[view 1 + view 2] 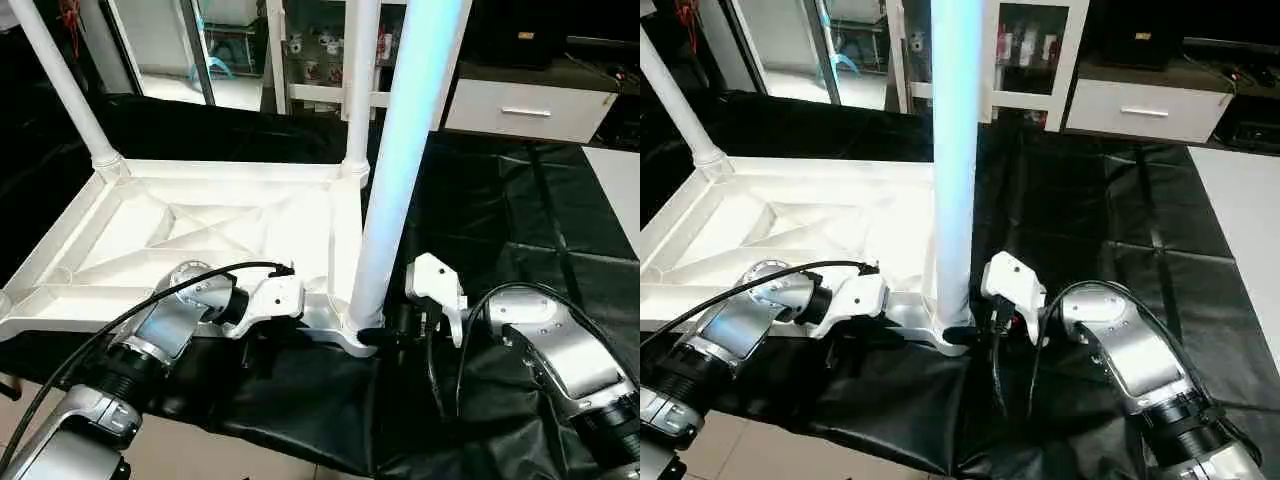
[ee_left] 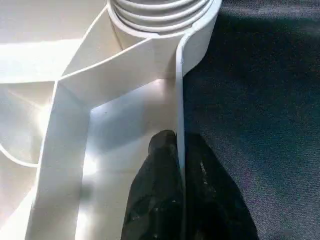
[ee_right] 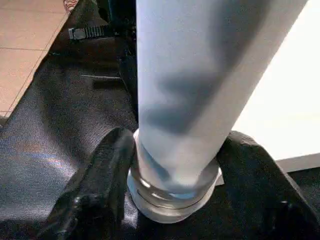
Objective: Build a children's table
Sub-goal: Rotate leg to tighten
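1. The children's table top (image 1: 200, 235) lies upside down on the black-draped worktop (image 1: 520, 220), its X-ribbed underside facing up. Two legs stand in the corner sockets on its far side, one of them (image 1: 60, 85) leaning outward, and a third leg (image 1: 400, 170) rises from the near corner socket (image 1: 352, 335) closest to my right arm.
2. My left hand (image 2: 177, 185) is pinched together on the thin upright rim of the top, just beside that near socket — one finger inside the rim, one outside.
3. My right hand (image 3: 175, 170) straddles the foot of the third leg just above the socket, a finger (image 3: 100, 185) on either side. Whether the fingers press the tube or merely flank it, I cannot tell.
4. By my judgement the plastic is light and stiff but smooth, so the tube could slide or twist between the fingers. The rim is thin and may flex if I pull hard on it.
5. I would take the leg low, near its ringed end, where a push goes straight into the socket. Held high, the long tube would lever sideways.
6. The tops of all three legs are cut off, and how far the near leg is seated is hidden by my fingers. The near corner on my left is partly cut off by the picture's edge — I cannot see its socket.
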Tool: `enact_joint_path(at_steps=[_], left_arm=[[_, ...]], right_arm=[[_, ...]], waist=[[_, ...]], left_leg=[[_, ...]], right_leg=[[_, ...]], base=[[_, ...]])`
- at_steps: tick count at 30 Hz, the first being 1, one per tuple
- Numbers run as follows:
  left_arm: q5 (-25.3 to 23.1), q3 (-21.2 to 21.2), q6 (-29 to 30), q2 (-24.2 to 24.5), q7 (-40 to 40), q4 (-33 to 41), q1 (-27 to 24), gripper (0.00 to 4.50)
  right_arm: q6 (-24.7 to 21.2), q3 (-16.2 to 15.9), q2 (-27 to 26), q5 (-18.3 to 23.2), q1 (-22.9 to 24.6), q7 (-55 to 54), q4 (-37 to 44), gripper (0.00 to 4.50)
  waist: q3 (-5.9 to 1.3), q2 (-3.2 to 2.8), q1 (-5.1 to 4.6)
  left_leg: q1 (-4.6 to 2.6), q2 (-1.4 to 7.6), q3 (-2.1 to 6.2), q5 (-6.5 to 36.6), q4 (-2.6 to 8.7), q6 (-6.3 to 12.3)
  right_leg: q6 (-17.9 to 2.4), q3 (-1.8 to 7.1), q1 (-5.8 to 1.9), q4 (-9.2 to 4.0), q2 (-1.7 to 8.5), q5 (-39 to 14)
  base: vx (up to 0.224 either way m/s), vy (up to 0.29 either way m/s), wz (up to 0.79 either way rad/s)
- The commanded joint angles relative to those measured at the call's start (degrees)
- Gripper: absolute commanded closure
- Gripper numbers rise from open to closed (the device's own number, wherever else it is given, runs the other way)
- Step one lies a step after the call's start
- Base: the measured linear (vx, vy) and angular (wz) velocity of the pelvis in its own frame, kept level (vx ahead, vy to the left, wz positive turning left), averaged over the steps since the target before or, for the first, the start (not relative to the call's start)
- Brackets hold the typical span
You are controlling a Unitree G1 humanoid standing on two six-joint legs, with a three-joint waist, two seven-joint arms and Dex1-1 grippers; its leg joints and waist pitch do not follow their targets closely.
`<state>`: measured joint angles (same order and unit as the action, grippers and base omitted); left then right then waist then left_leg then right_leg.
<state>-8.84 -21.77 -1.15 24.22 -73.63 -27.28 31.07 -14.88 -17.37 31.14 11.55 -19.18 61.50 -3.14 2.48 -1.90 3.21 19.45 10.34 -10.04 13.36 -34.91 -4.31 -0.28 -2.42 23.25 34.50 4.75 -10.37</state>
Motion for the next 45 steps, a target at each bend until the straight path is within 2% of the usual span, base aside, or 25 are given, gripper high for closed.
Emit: enact_joint_path(at_steps=[1,6,12,13,15,17,18,19,22,26,33,43,44,45], left_arm=[[1.64,-1.04,-0.90,-1.59,0.07,0.84,-0.63,4.50],[1.69,-1.07,-0.58,-1.60,0.12,1.09,-1.00,4.50],[1.81,-0.89,-0.45,-1.39,0.27,1.27,-1.49,4.50],[1.80,-0.89,-0.45,-1.38,0.27,1.27,-1.49,4.50],[1.76,-0.87,-0.48,-1.34,0.37,1.24,-1.51,4.50],[1.81,-0.85,-0.44,-1.38,0.43,1.32,-1.56,4.50],[1.83,-0.84,-0.43,-1.41,0.45,1.36,-1.58,4.50],[1.84,-0.85,-0.37,-1.45,0.53,1.47,-1.65,4.50],[1.80,-0.89,-0.29,-1.60,0.69,1.52,-1.71,4.50],[1.77,-0.90,-0.29,-1.55,0.71,1.52,-1.68,4.50],[1.60,-0.90,-0.62,-1.26,0.84,0.99,-1.30,4.50],[1.50,-0.95,-0.62,-1.17,1.11,1.16,-1.48,4.50],[1.50,-0.94,-0.59,-1.17,1.16,1.21,-1.49,4.50],[1.50,-0.92,-0.57,-1.17,1.19,1.24,-1.51,4.50]], right_arm=[[0.73,-1.43,-0.09,0.51,-0.07,2.83,-0.09,2.13],[0.44,-1.80,0.13,0.85,0.39,3.95,0.37,2.40],[1.64,-2.11,0.70,-0.14,0.68,4.52,0.17,2.47],[1.70,-2.12,0.71,-0.20,0.67,4.50,0.16,2.12],[0.78,-1.60,0.04,0.28,0.42,3.83,-0.18,1.78],[0.55,-1.47,-0.50,0.49,0.36,3.47,-0.26,1.76],[0.50,-1.49,-0.63,0.52,0.38,3.45,-0.25,1.66],[0.42,-1.66,-0.88,0.45,0.52,3.38,-0.11,1.51],[1.09,-2.30,-1.61,-0.23,0.88,2.77,-0.38,1.20],[1.77,-2.60,-2.29,-0.94,0.95,1.85,-1.06,1.20],[1.95,-2.46,-2.92,-1.34,1.08,1.52,-1.48,1.20],[5.09,-3.76,-3.42,-4.60,0.61,0.45,-4.33,1.20],[5.48,-3.69,-3.60,-4.81,0.54,0.12,-4.44,1.20],[5.73,-3.66,-3.75,-4.96,0.49,-0.10,-4.55,1.20]], waist=[[-3.33,1.96,-0.39],[-3.34,2.11,-0.38],[-3.34,2.27,-0.41],[-3.37,2.31,-0.42],[-3.35,2.32,-0.42],[-3.36,2.31,-0.42],[-3.30,2.30,-0.48],[-3.28,2.54,-0.54],[-3.17,2.43,-0.59],[-3.09,2.43,-0.82],[-3.12,2.48,-1.13],[-3.09,2.56,-1.28],[-3.08,2.84,-1.33],[-3.06,2.66,-1.28]], left_leg=[[0.62,2.30,0.22,2.88,4.01,6.86],[0.64,2.32,0.22,2.79,4.00,6.96],[0.67,2.33,0.25,2.42,4.00,7.25],[0.70,2.30,0.23,2.39,3.97,7.27],[0.71,2.26,0.22,2.44,3.96,7.31],[0.72,2.25,0.22,2.52,3.95,7.22],[0.77,2.26,0.24,2.73,3.99,7.19],[0.74,2.27,0.23,3.12,4.02,7.01],[0.72,2.27,0.26,4.25,4.11,6.36],[0.66,2.25,0.32,5.51,4.24,5.59],[0.78,2.21,0.41,5.67,4.27,5.92],[0.79,2.21,0.40,6.17,4.29,5.68],[0.86,2.17,0.37,6.26,4.28,5.77],[0.81,2.20,0.42,6.36,4.32,5.72]], right_leg=[[-13.61,2.26,-3.10,-3.15,3.09,-9.53],[-13.51,2.25,-3.10,-3.13,3.08,-9.65],[-13.45,2.19,-3.07,-3.06,3.10,-9.47],[-13.37,2.19,-3.10,-3.06,3.10,-9.49],[-13.30,2.20,-3.10,-3.10,3.11,-9.71],[-13.24,2.18,-3.09,-3.12,3.11,-10.01],[-13.21,2.19,-3.06,-3.14,3.11,-10.23],[-13.02,2.17,-3.07,-3.23,3.10,-10.88],[-12.50,2.21,-2.97,-3.42,3.12,-12.74],[-12.21,2.22,-2.85,-3.54,3.07,-13.78],[-12.64,2.20,-2.99,-3.45,3.16,-12.96],[-12.40,2.22,-2.90,-3.55,3.20,-13.91],[-12.33,2.21,-2.92,-3.59,3.18,-14.09],[-12.37,2.21,-2.90,-3.58,3.25,-14.37]], base=[[0.000,0.000,0.00],[0.000,0.000,0.00],[0.000,0.000,0.00],[0.000,0.000,0.00],[0.000,0.000,0.00],[0.000,0.000,0.00],[0.000,0.000,0.00],[0.000,0.000,0.00],[0.000,0.000,0.00],[0.000,0.000,0.00],[0.000,0.000,0.00],[0.000,0.000,0.00],[0.000,0.000,0.00],[0.000,0.000,0.00]])
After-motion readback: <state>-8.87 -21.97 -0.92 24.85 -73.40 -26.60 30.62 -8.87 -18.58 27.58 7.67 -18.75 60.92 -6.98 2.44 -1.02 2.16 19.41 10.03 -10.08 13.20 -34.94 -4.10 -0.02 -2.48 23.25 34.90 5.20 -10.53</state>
